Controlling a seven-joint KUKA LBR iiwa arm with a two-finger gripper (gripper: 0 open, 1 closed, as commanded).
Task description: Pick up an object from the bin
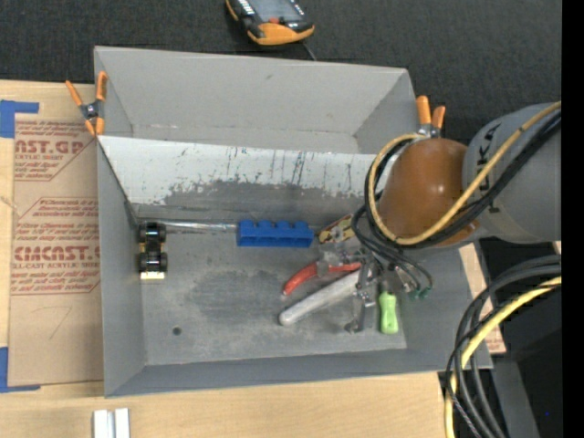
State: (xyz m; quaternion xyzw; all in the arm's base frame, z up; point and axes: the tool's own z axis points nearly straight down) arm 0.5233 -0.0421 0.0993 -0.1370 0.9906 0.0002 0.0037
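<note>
Camera view: gripper (363,301) low beside red-handled tool (304,281), near green block (390,314).

Grey bin (228,313) w/ blue brick (275,234), black toy (151,248), red pliers (315,276), green pc (390,313).

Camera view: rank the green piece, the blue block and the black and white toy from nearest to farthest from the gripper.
Measured from the gripper:
1. green piece: just beside it, on the right.
2. blue block: middle, toward the back.
3. black and white toy: far left.
</note>
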